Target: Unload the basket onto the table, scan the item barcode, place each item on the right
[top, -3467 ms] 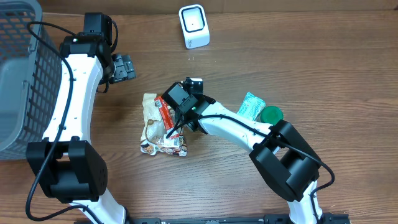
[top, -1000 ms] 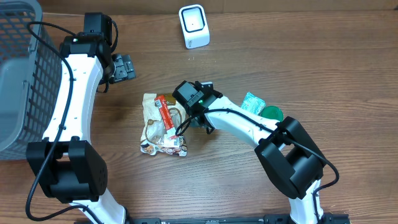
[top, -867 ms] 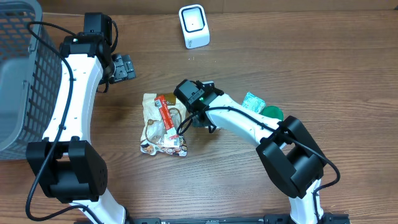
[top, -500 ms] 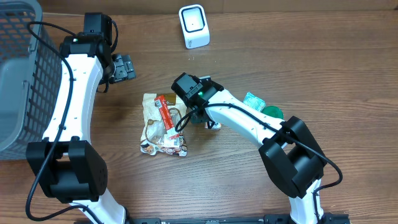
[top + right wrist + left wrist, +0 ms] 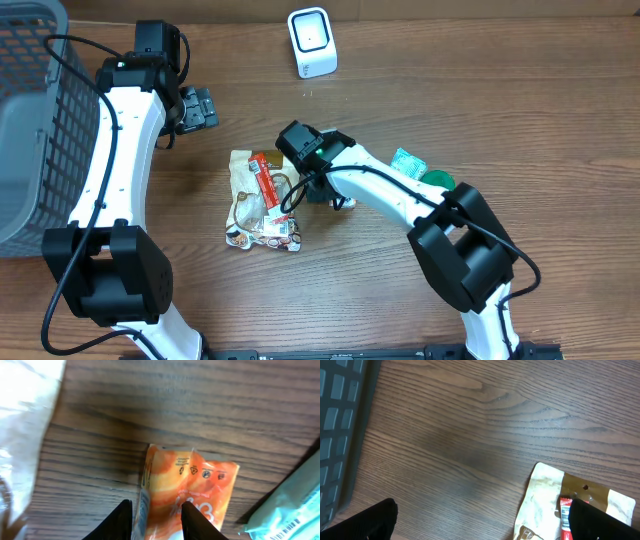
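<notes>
The right gripper (image 5: 154,520) straddles the small orange foil sachet (image 5: 187,495) at its near edge; light, limp, probably slippery.

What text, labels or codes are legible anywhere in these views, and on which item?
Nothing reads cleanly.
Orange packet: small round symbols and white lettering, cut off by the right gripper, unreadable.
Teal packet: a barcode strip at the frame corner, digits too small.
Tan snack bag: red label and print, too small.
White scanner: no visible text.
</notes>
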Available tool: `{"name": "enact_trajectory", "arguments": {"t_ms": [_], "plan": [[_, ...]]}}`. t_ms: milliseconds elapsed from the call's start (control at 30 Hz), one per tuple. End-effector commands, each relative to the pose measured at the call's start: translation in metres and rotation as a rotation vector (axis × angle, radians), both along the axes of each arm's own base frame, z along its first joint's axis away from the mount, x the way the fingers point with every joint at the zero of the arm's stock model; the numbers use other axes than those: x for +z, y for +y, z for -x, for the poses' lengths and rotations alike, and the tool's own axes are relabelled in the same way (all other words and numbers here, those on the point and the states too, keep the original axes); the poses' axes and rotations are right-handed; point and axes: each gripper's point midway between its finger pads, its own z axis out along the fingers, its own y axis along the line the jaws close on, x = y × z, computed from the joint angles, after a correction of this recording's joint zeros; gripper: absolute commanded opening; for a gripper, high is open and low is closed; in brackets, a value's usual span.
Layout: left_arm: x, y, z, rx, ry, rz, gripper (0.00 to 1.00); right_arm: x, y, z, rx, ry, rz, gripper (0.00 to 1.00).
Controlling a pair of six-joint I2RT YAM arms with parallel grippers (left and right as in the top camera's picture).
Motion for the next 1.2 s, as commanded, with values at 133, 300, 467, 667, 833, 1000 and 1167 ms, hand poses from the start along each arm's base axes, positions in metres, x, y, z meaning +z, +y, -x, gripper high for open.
{"name": "enact_trajectory", "arguments": {"t_ms": [133, 300, 467, 667, 833, 1000, 1167], "plan": [[0.012, 0.000, -0.002, -0.022, -0.027, -0.016, 1.00, -0.013, -0.001, 0.005, 0.005, 0.036, 0.027, 0.32], [0.012, 0.000, -0.002, -0.022, -0.027, -0.016, 1.00, -0.010, 0.000, 0.004, 0.005, 0.034, 0.024, 0.04], [0.012, 0.000, -0.002, -0.022, -0.027, -0.016, 1.00, 0.019, 0.003, -0.012, -0.016, -0.013, -0.029, 0.04], [0.012, 0.000, -0.002, -0.022, -0.027, -0.016, 1.00, 0.073, 0.026, -0.029, -0.036, -0.003, -0.319, 0.04], [0.012, 0.000, -0.002, -0.022, -0.027, -0.016, 1.00, 0.088, 0.040, -0.038, -0.047, 0.138, -0.644, 0.04], [0.012, 0.000, -0.002, -0.022, -0.027, -0.016, 0.99, 0.088, 0.042, -0.044, -0.023, 0.240, -0.947, 0.04], [0.012, 0.000, -0.002, -0.022, -0.027, -0.016, 1.00, 0.064, 0.039, -0.031, 0.004, 0.292, -1.147, 0.04]]}}
